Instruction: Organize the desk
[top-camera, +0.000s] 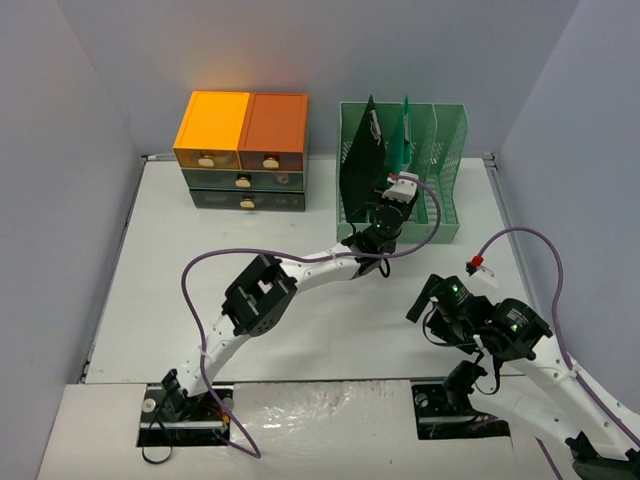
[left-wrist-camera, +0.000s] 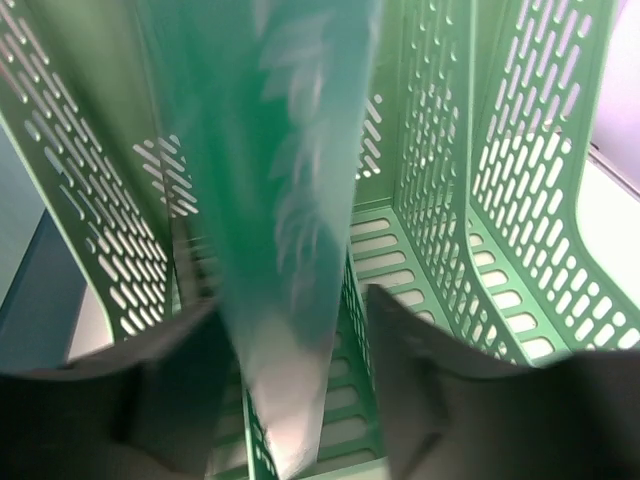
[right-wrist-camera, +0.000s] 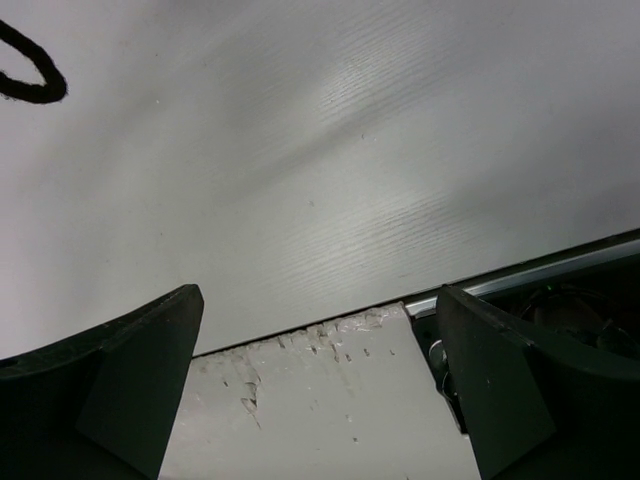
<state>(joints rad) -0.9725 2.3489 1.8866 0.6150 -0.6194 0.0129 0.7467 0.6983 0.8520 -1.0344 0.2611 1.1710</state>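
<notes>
Left end effector (top-camera: 390, 180) stood slightly parted, flanking green folder (left-wrist-camera: 280, 200) upright in file rack (left-wrist-camera: 450, 200) ahead — judged slotted there for filing. Right end effector (right-wrist-camera: 315, 330) gaped empty — bench (top-camera: 150, 260) lay just beneath.

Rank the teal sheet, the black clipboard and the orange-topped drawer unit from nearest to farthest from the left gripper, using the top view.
1. Teal sheet: between the jaws of the left gripper, in the green rack.
2. Black clipboard: the rack's left slot.
3. Orange-topped drawer unit: far left, at the back.
</notes>
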